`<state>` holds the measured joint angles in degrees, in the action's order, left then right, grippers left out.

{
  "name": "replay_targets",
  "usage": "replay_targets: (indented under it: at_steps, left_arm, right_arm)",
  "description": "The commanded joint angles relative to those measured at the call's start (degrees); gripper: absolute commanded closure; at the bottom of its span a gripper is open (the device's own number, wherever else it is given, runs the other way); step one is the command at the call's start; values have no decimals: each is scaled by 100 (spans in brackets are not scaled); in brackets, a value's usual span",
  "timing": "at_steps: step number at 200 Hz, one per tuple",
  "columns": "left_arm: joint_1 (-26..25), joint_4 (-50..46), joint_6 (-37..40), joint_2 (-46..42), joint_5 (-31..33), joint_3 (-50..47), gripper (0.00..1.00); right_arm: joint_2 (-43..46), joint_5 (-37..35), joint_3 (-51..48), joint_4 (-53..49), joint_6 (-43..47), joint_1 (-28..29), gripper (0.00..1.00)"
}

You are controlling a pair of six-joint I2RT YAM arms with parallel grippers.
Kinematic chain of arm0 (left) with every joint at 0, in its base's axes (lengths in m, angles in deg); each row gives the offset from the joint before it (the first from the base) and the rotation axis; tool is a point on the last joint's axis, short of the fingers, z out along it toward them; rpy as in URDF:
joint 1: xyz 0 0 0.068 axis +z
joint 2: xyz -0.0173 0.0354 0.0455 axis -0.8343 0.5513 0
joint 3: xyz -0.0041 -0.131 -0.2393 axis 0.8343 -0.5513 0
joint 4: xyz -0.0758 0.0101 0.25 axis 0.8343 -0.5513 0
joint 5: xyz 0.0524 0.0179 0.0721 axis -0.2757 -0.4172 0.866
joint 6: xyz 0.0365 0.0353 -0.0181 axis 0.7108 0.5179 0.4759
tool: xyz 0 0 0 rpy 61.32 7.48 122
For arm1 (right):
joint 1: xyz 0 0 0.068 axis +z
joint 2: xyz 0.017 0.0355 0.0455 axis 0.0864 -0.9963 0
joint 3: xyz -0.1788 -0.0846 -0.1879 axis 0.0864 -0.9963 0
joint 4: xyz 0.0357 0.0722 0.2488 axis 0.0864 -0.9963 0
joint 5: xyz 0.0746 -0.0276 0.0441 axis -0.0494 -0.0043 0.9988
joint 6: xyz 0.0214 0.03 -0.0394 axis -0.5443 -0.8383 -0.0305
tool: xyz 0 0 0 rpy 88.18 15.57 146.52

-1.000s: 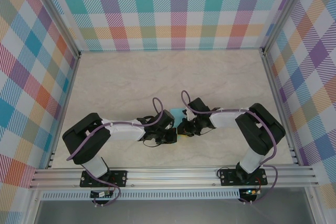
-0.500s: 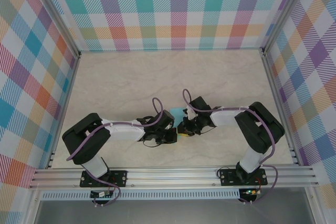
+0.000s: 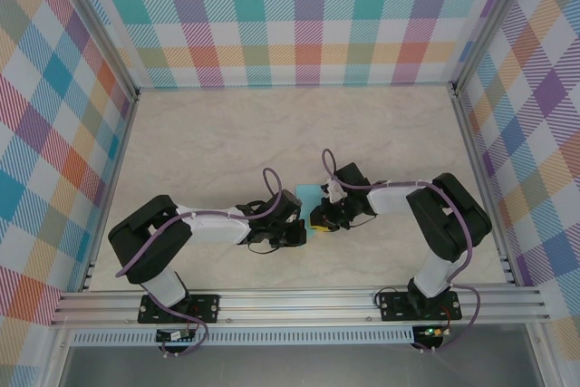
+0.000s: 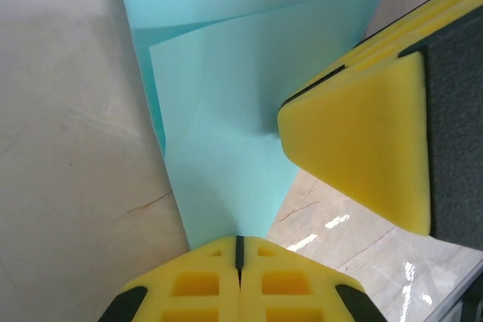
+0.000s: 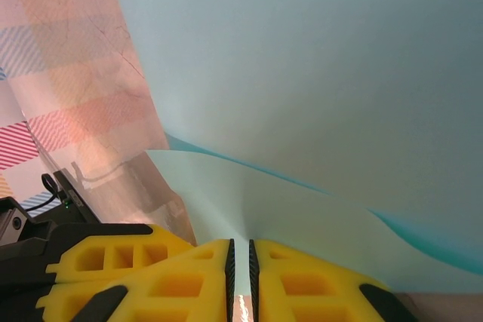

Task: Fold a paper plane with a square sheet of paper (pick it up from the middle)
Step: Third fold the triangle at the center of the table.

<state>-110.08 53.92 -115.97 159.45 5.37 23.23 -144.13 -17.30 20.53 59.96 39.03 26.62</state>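
Note:
The square sheet of paper [image 3: 309,194] is light teal, creased into overlapping layers, and lies low over the table between the two wrists. In the left wrist view the sheet [image 4: 226,126] narrows to a corner that runs into my left gripper [image 4: 240,240], whose yellow jaws are pressed together on it. My right gripper [image 5: 240,245] is part open over another edge of the sheet [image 5: 339,73], with a thin slit between its jaws. One of the right fingers [image 4: 355,148] rests against the paper's right side. From above, the left gripper [image 3: 297,231] and right gripper [image 3: 317,221] almost touch. The paper plane is still unfinished.
The marble-patterned table [image 3: 227,142] stretches behind the grippers to checked walls [image 3: 299,15] at the back and on both sides. An aluminium rail [image 3: 299,301] with the arm bases runs along the near edge.
The right wrist has shifted slightly right and turned, bringing its yellow fingers more into sight from above. The left arm has stayed put, and its grip has held.

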Motion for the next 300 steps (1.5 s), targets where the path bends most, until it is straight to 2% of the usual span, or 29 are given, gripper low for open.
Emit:
replay_targets:
  at_steps: [1, 98, 166, 204, 234, 300]
  left_arm:
    - [-43, -915, 26, 319, 181, -300, 95]
    - [-47, -744, -14, 359, 205, -421, 95]
    - [-34, -748, 17, 422, 173, -377, 95]
    - [-34, -793, 45, 444, 169, -311, 95]
    - [-34, -918, 101, 449, 180, -209, 95]
    - [-34, -933, 122, 484, 195, -290, 95]
  right_arm:
    - [-223, -785, 65, -50, 212, -281, 83]
    - [-147, -697, 266, -294, 366, -607, 81]
    - [812, -322, -69, -114, 108, -607, 81]
    - [675, 0, -199, 288, -143, -385, 85]
    - [525, -222, -323, 394, -131, -246, 86]
    - [-11, -1097, 61, -172, 220, -255, 86]
